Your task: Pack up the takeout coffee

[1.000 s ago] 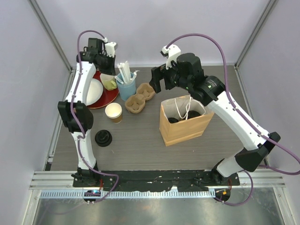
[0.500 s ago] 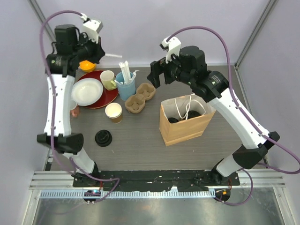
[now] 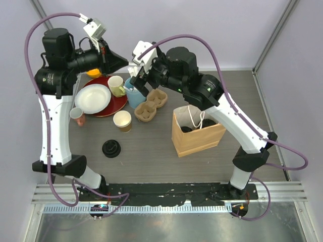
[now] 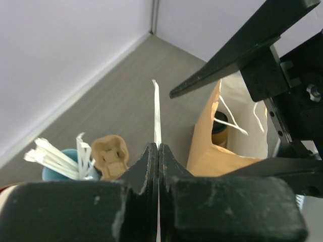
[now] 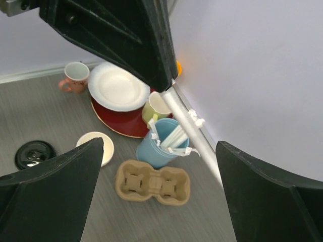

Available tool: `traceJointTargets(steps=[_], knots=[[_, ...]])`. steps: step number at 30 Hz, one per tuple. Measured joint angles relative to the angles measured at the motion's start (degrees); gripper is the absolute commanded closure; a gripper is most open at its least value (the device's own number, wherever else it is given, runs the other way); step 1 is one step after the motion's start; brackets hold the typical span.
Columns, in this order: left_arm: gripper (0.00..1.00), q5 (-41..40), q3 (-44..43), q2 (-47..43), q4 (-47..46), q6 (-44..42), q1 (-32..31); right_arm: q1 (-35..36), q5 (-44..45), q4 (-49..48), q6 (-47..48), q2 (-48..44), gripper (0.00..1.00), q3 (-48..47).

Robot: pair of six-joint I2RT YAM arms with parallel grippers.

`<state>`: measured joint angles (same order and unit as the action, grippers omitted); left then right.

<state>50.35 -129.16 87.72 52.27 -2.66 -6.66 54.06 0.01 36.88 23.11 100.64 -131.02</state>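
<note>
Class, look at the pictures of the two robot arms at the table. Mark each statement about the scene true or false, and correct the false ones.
1. The left gripper is shut on a thin white stick. True.
2. The black lid sits on the paper cup. False: the lid lies on the table, apart from the cup, which is uncovered.
3. The right gripper is open. True.
4. The cardboard cup carrier holds two cups. False: both its wells are empty.
5. The paper bag stands upright with its top open. True.
</note>
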Motion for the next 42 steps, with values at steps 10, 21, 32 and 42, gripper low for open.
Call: traceJointTargets(steps=[10,21,32,42], knots=[[1.0,8.5,1.33,2.25,4.31,-0.74,-0.15,-0.83,3.41,3.34,5.95,0.87,0.4,0.0],[0.99,13.35,1.36,2.32,4.17,-0.9,-0.2,-1.44,4.26,8.57,7.48,2.91,0.99,-1.25],[0.0,9.09,1.81,2.29,-2.67,7.63,-0.42,-7.74,3.43,8.98,-6.16,-0.9,0.99,1.86],[0.0,3.21,5.07,2.27,-7.28,11.93,-0.39,-17.59,-5.77,2.91,-23.8,-20.17,0.99,21.07]])
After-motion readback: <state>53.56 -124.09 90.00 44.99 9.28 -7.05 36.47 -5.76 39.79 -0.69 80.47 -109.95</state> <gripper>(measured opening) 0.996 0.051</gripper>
